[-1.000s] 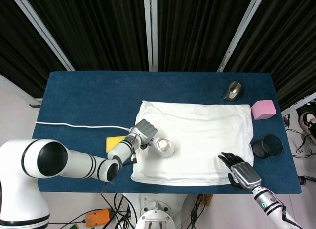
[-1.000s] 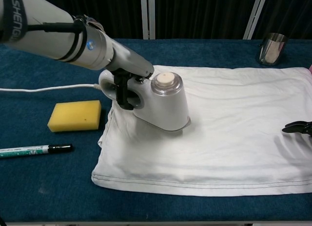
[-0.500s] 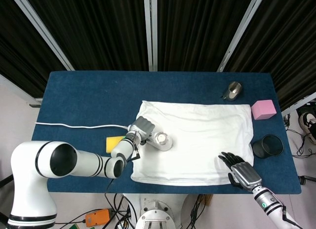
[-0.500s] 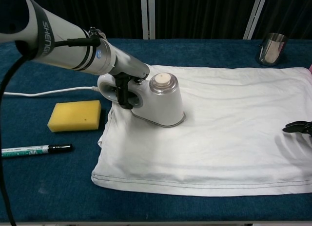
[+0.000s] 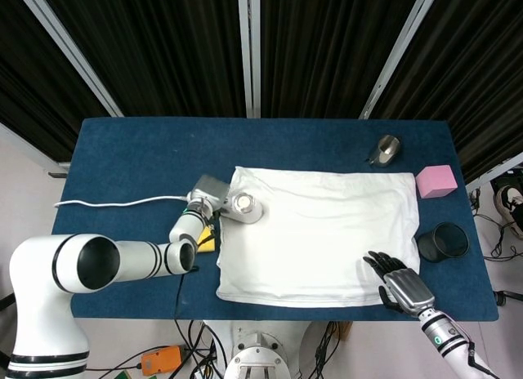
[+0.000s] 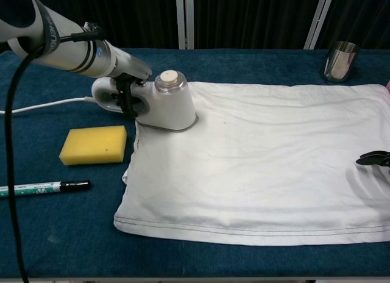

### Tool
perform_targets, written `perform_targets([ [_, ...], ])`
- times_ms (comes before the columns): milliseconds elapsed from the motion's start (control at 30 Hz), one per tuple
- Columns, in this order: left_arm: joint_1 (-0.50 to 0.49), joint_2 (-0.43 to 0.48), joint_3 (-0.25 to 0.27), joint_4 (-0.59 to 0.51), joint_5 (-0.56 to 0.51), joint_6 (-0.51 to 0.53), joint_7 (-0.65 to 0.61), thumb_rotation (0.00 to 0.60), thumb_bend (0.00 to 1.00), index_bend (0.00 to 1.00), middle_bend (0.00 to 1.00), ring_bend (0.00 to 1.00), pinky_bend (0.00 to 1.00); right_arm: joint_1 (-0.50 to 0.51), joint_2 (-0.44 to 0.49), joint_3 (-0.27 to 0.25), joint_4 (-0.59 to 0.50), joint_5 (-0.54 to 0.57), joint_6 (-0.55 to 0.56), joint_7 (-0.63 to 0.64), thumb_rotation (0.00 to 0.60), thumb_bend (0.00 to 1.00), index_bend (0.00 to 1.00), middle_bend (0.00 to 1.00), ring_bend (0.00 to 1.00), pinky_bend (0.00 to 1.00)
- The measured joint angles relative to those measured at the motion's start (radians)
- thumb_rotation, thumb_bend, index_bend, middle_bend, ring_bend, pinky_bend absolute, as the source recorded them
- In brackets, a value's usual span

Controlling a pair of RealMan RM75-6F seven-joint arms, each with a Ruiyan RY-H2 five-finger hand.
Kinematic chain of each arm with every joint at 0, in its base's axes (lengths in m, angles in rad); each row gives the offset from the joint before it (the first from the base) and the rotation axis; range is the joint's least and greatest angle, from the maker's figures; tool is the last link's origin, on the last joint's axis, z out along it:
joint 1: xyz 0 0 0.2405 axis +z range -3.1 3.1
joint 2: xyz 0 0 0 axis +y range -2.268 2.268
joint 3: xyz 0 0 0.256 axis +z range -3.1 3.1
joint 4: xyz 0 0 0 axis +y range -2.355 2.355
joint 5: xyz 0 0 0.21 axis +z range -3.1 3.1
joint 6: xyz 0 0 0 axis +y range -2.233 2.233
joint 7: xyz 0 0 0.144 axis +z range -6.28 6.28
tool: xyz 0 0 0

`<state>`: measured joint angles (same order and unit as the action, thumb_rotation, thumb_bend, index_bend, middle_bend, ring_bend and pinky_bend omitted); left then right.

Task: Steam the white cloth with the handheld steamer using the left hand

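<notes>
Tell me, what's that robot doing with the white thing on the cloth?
It is steaming the cloth. The left hand holds the steamer by its handle, and the steamer sits on the cloth's far left corner. Its white cord trails off to the left. The right hand rests at the cloth's near right edge, fingers spread, holding nothing. A yellow sponge and a pen lie on the blue table beside the cloth.
</notes>
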<state>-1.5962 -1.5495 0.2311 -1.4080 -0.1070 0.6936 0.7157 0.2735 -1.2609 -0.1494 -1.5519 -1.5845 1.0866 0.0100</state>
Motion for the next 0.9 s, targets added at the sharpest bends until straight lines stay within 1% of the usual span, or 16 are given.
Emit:
perform_targets([
  [200, 0.003, 0.045, -0.028, -0.056, 0.008, 0.016, 0.015, 0.462, 0.67, 0.80, 0.90, 0.76, 0.66, 0.003, -0.007, 0.000, 0.005, -0.004, -0.003, 0.001, 0.600, 0.85, 0.03, 0.06, 0.01, 0.18],
  [400, -0.023, 0.019, -0.070, -0.050, -0.009, 0.008, 0.054, 0.462, 0.67, 0.80, 0.90, 0.76, 0.66, 0.000, -0.006, -0.001, 0.007, 0.000, -0.001, 0.004, 0.600, 0.85, 0.03, 0.06, 0.01, 0.18],
  [600, -0.053, -0.045, -0.078, -0.007, -0.054, 0.000, 0.118, 0.445, 0.67, 0.80, 0.90, 0.76, 0.66, -0.004, -0.006, -0.001, 0.008, 0.002, 0.004, 0.007, 0.600, 0.85, 0.03, 0.06, 0.01, 0.18],
  [667, -0.060, -0.051, -0.077, -0.006, -0.064, -0.004, 0.137, 0.445, 0.67, 0.80, 0.90, 0.76, 0.66, -0.004, -0.008, -0.001, 0.011, 0.003, 0.003, 0.008, 0.600, 0.85, 0.03, 0.06, 0.01, 0.18],
  [767, -0.074, -0.047, -0.071, -0.030, -0.070, -0.007, 0.168, 0.443, 0.67, 0.80, 0.90, 0.76, 0.66, -0.004, -0.010, -0.001, 0.015, 0.004, 0.001, 0.009, 0.600, 0.85, 0.03, 0.06, 0.01, 0.18],
  [900, -0.092, -0.026, -0.063, -0.105, -0.069, -0.014, 0.189, 0.443, 0.67, 0.80, 0.90, 0.76, 0.66, -0.002, -0.013, 0.000, 0.019, 0.002, 0.000, 0.012, 0.600, 0.85, 0.03, 0.06, 0.01, 0.18],
])
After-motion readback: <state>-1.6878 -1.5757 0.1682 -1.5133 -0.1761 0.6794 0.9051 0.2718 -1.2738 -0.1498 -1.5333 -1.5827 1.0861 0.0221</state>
